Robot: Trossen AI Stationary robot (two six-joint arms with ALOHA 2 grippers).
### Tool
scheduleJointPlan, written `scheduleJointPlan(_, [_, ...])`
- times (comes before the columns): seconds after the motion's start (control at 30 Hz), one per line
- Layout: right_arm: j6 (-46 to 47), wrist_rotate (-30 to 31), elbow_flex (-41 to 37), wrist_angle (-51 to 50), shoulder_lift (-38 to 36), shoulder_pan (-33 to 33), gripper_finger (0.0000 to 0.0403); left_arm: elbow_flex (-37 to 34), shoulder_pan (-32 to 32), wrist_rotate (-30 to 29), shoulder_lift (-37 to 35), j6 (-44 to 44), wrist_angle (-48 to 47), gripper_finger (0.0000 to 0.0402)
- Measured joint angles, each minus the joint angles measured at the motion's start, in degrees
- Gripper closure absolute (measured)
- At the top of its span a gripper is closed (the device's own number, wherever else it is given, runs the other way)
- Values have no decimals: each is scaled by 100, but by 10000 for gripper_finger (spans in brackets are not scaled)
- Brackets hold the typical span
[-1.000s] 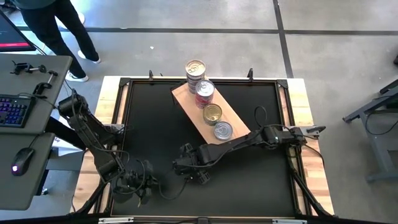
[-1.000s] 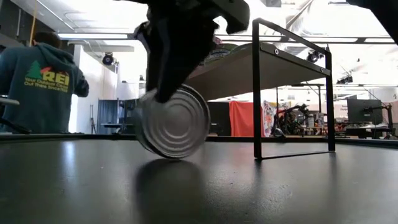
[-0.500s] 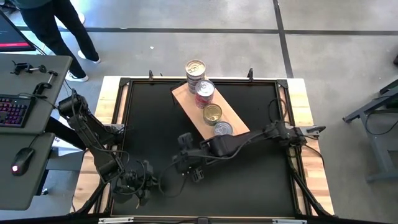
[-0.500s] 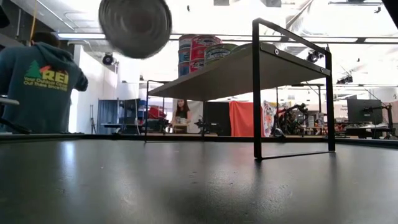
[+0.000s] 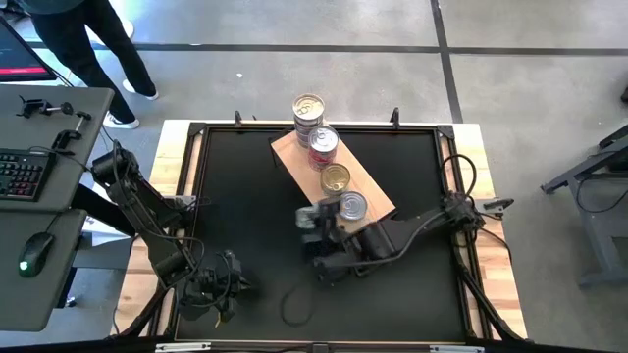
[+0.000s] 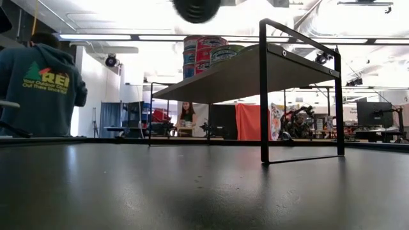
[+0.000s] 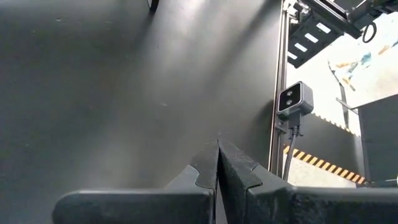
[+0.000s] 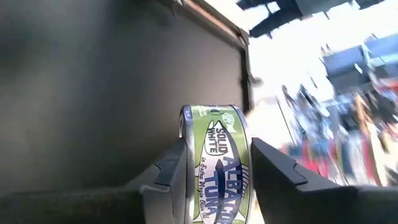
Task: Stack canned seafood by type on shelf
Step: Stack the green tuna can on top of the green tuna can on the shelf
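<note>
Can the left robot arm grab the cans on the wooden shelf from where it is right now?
Probably not right away. The left gripper sits shut, low at the table's near left corner, far from the shelf. The black table between them looks bare, so it could travel there, but the right gripper with its green tuna can is nearer.

The high view looks straight down on the whole counter (image 5: 245,206). The low view sits at counter height, facing level under the shelf (image 6: 246,71) into the room. Each wrist view looks closely past its own end effector; all share the counter.
</note>
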Motion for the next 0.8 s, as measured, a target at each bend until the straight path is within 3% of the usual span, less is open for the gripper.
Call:
scheduleJointPlan(0.17, [1778, 675, -16, -1892, -42, 273, 285, 0, 0, -154, 1, 1, -8, 401])
scheduleJointPlan(0.5, [2171, 956, -806, -1794, -554, 404, 285, 0, 65, -401, 1, -38, -6, 401])
scheduleJointPlan(0.7, [2764, 794, -2345, -1794, -1405, 313, 285, 2, 50, -190, 1, -243, 89, 401])
scheduleJointPlan(0.8, [2977, 990, -2821, -1727, -1691, 276, 285, 2, 48, -143, 1, -339, 76, 401])
